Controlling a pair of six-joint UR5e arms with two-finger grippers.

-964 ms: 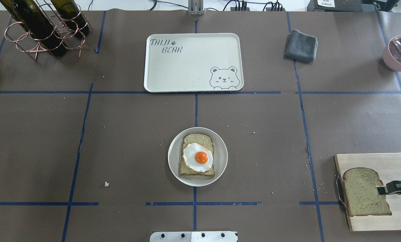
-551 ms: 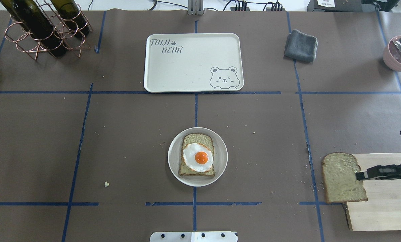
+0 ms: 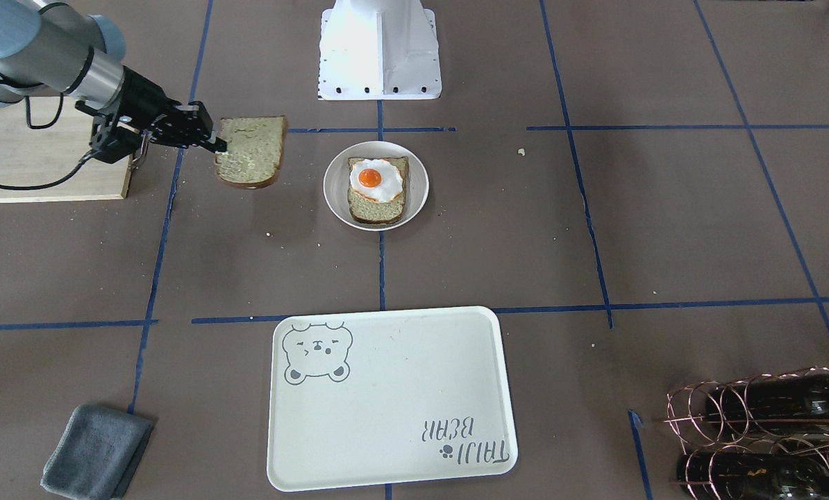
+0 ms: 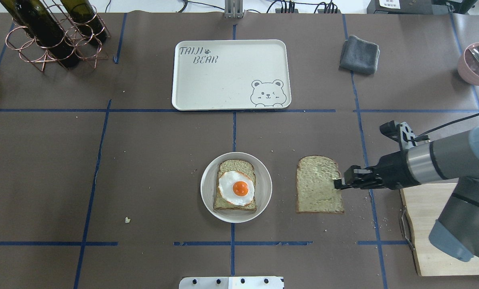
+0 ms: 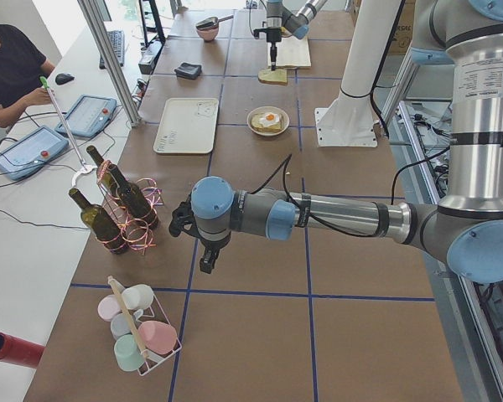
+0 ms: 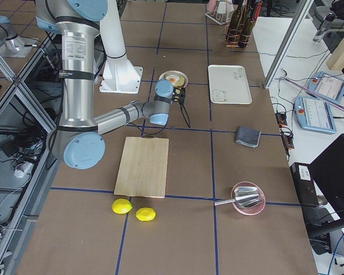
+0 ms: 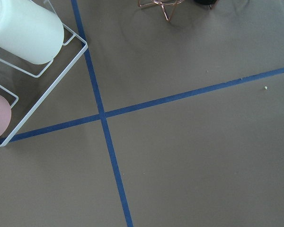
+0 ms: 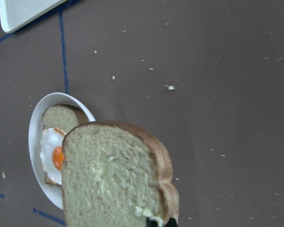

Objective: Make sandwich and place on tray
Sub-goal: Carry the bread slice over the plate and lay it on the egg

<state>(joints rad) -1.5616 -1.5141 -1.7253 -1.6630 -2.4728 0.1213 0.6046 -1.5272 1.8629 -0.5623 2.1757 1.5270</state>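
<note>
My right gripper point(image 4: 337, 183) is shut on the edge of a slice of speckled bread point(image 4: 319, 184) and holds it flat above the table, just right of the round white plate point(image 4: 206, 188). The held slice fills the lower middle of the right wrist view point(image 8: 113, 175). On the plate lies the other slice with the fried egg point(image 4: 236, 188) on top. The cream tray point(image 4: 231, 74) with the bear drawing sits bare at the far middle. My left gripper point(image 5: 208, 261) shows only in the exterior left view, above the table near the bottle rack; I cannot tell if it is open or shut.
A wooden board point(image 4: 428, 208) lies at the near right under my right arm. A grey cloth point(image 4: 360, 54) and a pink bowl point(image 4: 474, 68) are at the far right. A copper bottle rack point(image 4: 51, 32) stands at the far left. A wire cup rack point(image 5: 138, 331) is near my left arm.
My right gripper has lifted the bread slice off the wooden board and carried it left, to just beside the plate. The plate, egg and tray have not moved.
</note>
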